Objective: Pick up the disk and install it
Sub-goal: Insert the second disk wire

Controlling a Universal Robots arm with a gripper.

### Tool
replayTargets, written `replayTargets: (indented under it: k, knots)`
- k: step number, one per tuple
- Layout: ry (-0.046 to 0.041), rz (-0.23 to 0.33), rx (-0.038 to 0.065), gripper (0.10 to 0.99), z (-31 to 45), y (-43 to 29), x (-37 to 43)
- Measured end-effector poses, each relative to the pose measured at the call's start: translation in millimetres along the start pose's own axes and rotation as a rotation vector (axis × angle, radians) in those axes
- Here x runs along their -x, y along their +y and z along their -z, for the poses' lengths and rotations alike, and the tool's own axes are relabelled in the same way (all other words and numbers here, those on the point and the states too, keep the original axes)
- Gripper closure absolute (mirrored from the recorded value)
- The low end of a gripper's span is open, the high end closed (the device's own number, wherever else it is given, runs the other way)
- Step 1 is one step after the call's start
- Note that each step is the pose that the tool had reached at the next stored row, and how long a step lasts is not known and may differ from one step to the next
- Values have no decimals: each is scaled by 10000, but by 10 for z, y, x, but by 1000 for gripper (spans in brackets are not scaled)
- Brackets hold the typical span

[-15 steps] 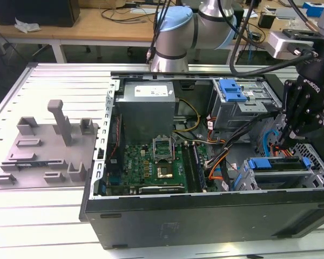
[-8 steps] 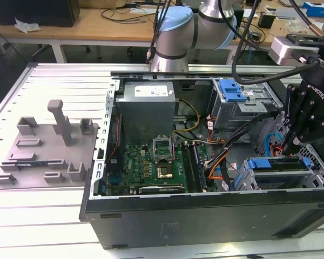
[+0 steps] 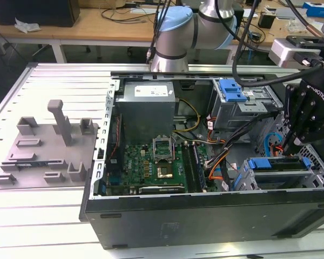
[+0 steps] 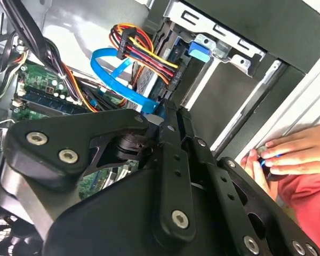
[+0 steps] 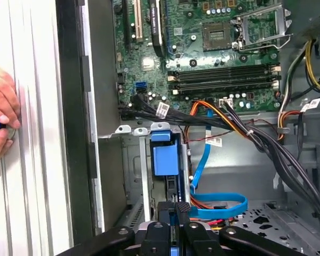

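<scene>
The disk, with blue carrier rails, sits on edge inside the metal drive cage at the case's front corner, on the exterior view's right. Its blue rail end shows in the first wrist view, and again in the second wrist view. My black gripper hangs right over the disk's upper edge. The fingers are drawn together, and their tips meet at the disk's edge beside a blue flat cable. Whether they touch the disk, I cannot tell.
The open case holds a motherboard, a grey power supply box, and a second bay with a blue latch. Cable bundles cross near the cage. A person's hand rests outside the case wall. A grey fixture lies on the table.
</scene>
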State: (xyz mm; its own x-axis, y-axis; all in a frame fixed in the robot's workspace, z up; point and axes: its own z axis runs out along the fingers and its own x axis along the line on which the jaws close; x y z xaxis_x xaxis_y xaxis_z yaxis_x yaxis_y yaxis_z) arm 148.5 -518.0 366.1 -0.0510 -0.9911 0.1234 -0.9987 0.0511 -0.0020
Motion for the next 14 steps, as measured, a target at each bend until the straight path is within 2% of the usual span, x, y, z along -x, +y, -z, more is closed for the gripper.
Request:
replayTargets:
  k: [1, 4, 10, 11, 14]
  knots:
    - [-51, 136, -17, 925, -1, 1, -3]
    - [-307, 362, -111, 925, -4, 2, -20]
    - [-645, 569, -129, 925, -29, 27, -86]
    - [-679, 613, -133, 925, -33, 30, -91]
    - [-867, 870, -152, 925, -59, 37, -110]
